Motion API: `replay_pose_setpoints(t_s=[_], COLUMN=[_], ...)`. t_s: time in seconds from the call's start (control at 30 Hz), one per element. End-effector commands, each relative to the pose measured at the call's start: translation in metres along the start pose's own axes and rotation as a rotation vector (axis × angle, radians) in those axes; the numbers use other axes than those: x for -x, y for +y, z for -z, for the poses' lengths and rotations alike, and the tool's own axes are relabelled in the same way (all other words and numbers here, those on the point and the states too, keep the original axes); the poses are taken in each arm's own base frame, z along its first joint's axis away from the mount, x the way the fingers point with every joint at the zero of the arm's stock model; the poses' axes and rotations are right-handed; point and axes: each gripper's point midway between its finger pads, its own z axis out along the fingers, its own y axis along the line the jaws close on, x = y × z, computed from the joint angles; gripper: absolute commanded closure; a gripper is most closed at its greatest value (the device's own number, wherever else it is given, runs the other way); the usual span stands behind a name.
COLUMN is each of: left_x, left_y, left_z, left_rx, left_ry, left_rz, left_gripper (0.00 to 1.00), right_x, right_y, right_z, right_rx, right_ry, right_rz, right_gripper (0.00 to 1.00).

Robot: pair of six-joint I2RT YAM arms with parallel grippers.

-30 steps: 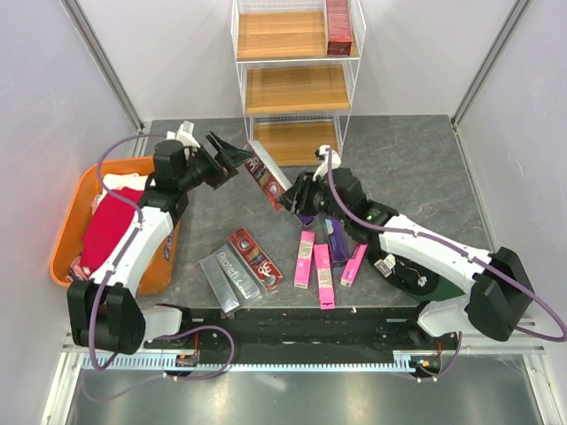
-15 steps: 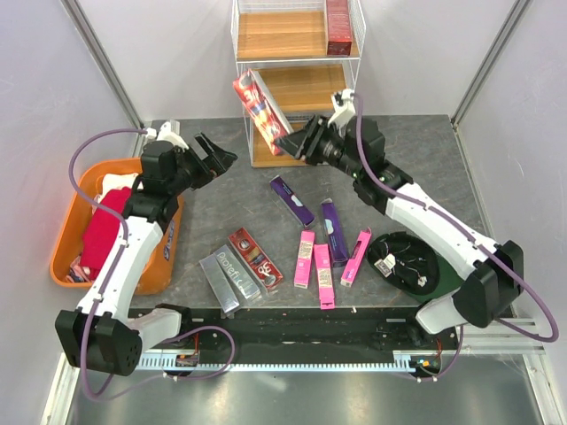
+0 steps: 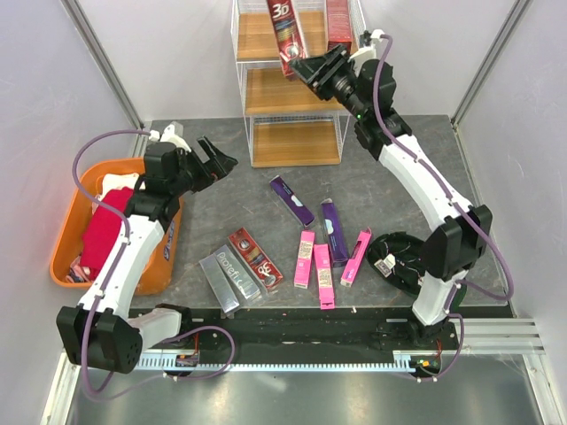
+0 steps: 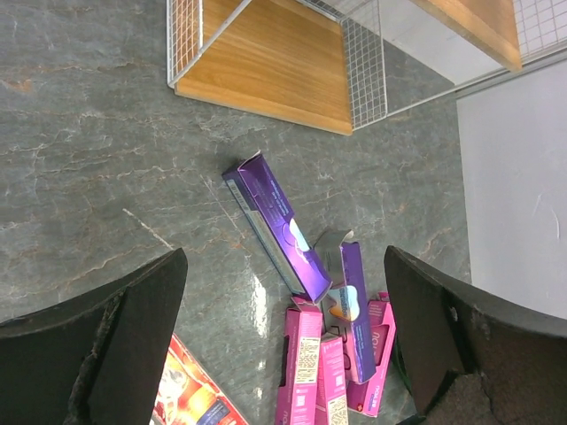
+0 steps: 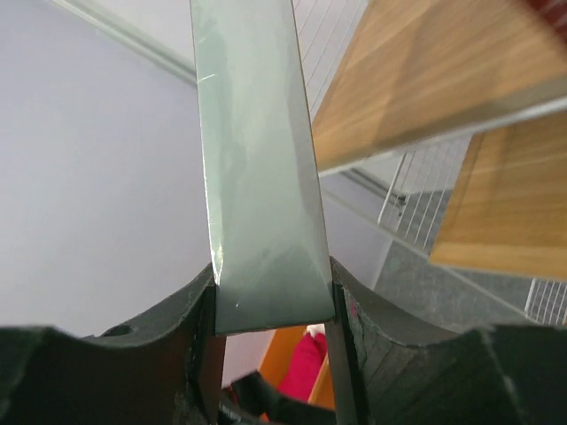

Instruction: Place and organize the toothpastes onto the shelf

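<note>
Aloft at twelve o'clock in the overhead view, a red toothpaste box (image 3: pixel 286 35), likely light, stiff-sided yet crushable and best pinched across its narrow faces near one end, is clamped by the right gripper (image 3: pixel 306 71) before the top tier of the shelf (image 3: pixel 292 88), while the left gripper (image 3: pixel 217 158), at nine o'clock, hangs with jaws spread wide and empty.

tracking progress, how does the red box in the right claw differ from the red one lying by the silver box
The held red box points in toward the shelf, up at the top of the shelf; the table red box lies flat on the table. The right claw grips the held red box's near end; no claw touches the table red box. Both are long red cartons.
</note>
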Motion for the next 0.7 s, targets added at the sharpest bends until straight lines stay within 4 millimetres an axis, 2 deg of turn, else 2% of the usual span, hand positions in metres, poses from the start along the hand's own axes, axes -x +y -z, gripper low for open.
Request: replay_pose_setpoints(t_s=[0.0,0.03,0.17,0.27,0.37,0.47,0.6,0.67], left_x=[0.007,0.010,0.031,0.050,0.059,0.060,0.053,0.050], left_y=[0.002,0.002,-0.011,-0.014,-0.015,-0.015,-0.013,-0.012], left_z=[0.008,0.011,0.033,0.054,0.067,0.070,0.065,0.062], left_rx=[0.008,0.010,-0.003,0.042,0.070,0.073,0.067,0.067], left_ry=[-0.042,-0.055,-0.119,-0.177,-0.205,-0.210,-0.186,-0.173], left_rz=[-0.059,-0.066,-0.158,-0.212,-0.237,-0.237,-0.225,-0.218], left_gripper=[0.00,0.00,0.00,0.00,0.00,0.00,0.00,0.00], right_x=[0.059,0.063,0.076,0.081,0.080,0.079,0.076,0.078], right_y=[0.028,0.018,0.010,0.000,-0.009,-0.020,-0.036,-0.037], right_z=[-0.007,-0.011,-0.016,-0.018,-0.021,-0.026,-0.034,-0.035], right_rx=[0.086,0.071,0.058,0.042,0.031,0.017,-0.001,0.001], right_ry=[-0.139,-0.144,-0.158,-0.165,-0.158,-0.154,-0.151,-0.158], right_rz=[-0.094,-0.100,-0.106,-0.115,-0.130,-0.145,-0.170,-0.179], right_gripper=[0.82,0.82,0.82,0.82,0.82,0.82,0.80,0.80])
